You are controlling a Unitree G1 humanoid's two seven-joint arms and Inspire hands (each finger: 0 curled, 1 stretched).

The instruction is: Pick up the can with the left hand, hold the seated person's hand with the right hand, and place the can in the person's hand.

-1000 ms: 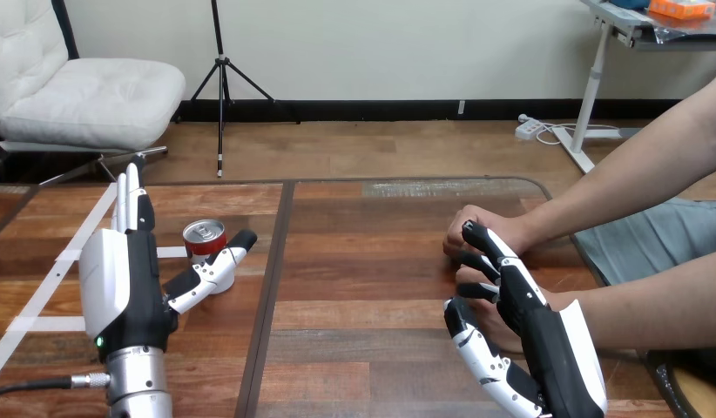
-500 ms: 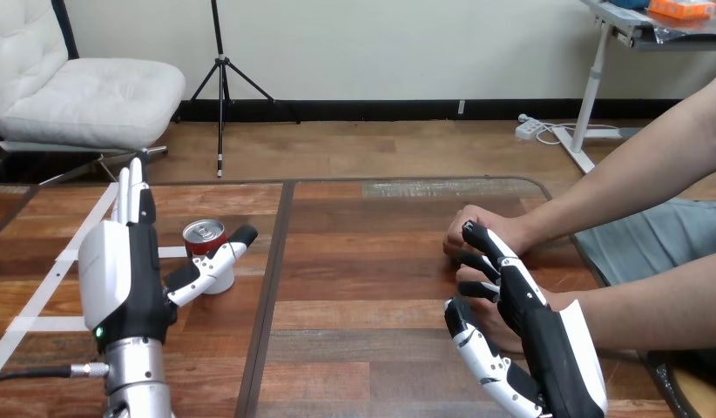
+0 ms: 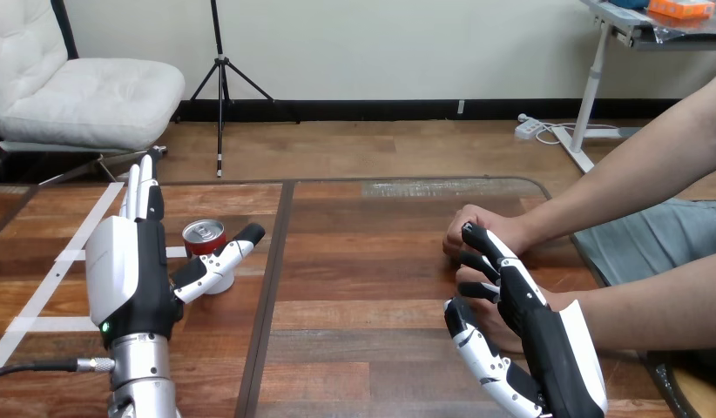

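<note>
While thumb fronts can (image 3: 203,237) | left hand (image 3: 132,274) fingers straight | right hand (image 3: 546,340) fingers relaxed over person's hand (image 3: 492,324)

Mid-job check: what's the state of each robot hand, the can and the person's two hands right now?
Can: upright on the table, not lifted.
Left hand: open, fingers straight, thumb in front of the can.
Right hand: above the person's nearer hand; not holding it.
Person's nearer hand: partly hidden by the right hand.
Person's farther hand: fist, resting on the table.
</note>
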